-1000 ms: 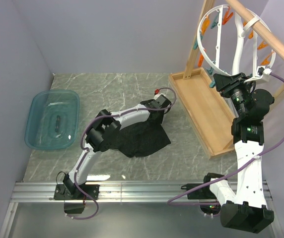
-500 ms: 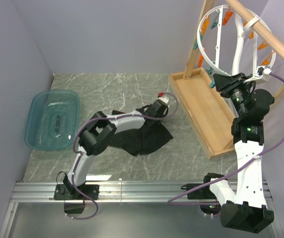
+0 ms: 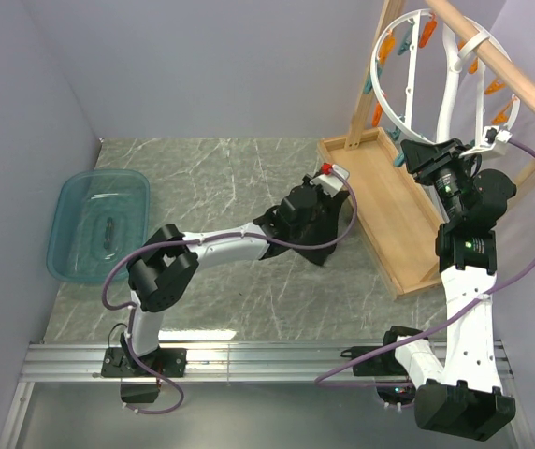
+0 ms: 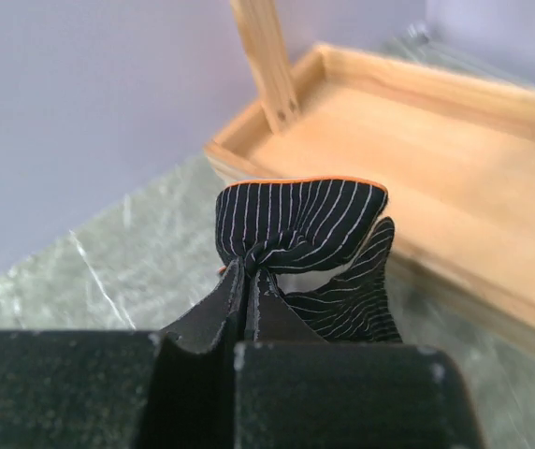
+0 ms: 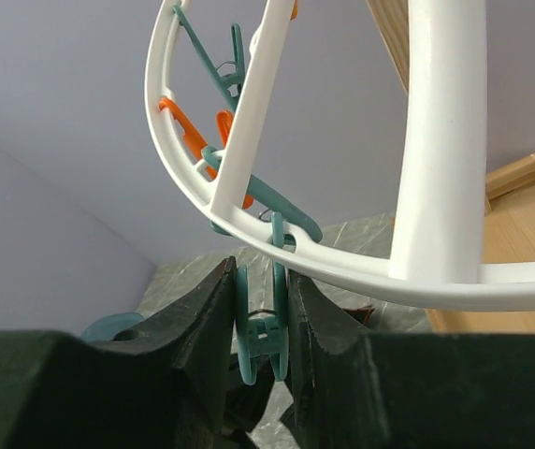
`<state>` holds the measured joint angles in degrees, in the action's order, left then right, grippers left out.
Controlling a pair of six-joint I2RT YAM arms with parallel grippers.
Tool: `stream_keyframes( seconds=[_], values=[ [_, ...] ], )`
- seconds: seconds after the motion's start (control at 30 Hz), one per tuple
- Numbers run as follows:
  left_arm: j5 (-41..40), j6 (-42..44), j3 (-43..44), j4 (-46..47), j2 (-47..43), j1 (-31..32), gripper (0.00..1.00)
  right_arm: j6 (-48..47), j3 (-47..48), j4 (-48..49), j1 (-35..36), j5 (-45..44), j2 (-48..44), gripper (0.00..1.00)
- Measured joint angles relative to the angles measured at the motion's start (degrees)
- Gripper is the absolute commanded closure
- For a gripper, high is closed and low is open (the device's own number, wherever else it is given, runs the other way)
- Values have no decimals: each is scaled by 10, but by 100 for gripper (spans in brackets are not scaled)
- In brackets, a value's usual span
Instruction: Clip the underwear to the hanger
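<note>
A grey marble-patterned table [image 3: 239, 178] between pale lilac walls [image 3: 211, 65] carries the scene. Near the middle of the overhead view, the left gripper [image 4: 249, 285] is pressed together on a bunched fold of the underwear [image 4: 300, 220], which is black with thin white pinstripes and an orange edge. The cloth is knotted tight at the fingertips and the rest hangs under the wrist; whether it brushes the table I cannot tell. It sits just beside the far left corner of the wooden tray [image 3: 380, 206]. Pinched this way, a free edge stands up beyond the jaws, probably so it can be fed into a clip. At the upper right the hanger [image 3: 447, 84] hangs from the wooden frame. There the right gripper [image 5: 261, 299] squeezes a teal clothespin [image 5: 262, 337] dangling under the white ring, apparently to steady it and spread its mouth for the fabric. The garment is well apart from that pin, so the clipping is not yet done. A teal tub [image 3: 99, 224] sits at the left.
</note>
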<state>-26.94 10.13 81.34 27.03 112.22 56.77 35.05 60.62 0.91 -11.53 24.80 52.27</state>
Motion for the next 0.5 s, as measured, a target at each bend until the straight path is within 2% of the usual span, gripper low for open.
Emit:
stream_keyframes(
  seconds=[0.2, 0.33, 0.5],
  values=[
    [-35, 26, 10, 68, 0, -2, 100, 11, -2, 4, 0, 0, -2, 100],
    [-57, 45, 15, 148, -1, 0, 100, 29, -3, 8, 0, 3, -2, 100],
    [-57, 61, 21, 219, -3, 5, 100, 57, -7, 21, 0, 9, -1, 100]
  ],
)
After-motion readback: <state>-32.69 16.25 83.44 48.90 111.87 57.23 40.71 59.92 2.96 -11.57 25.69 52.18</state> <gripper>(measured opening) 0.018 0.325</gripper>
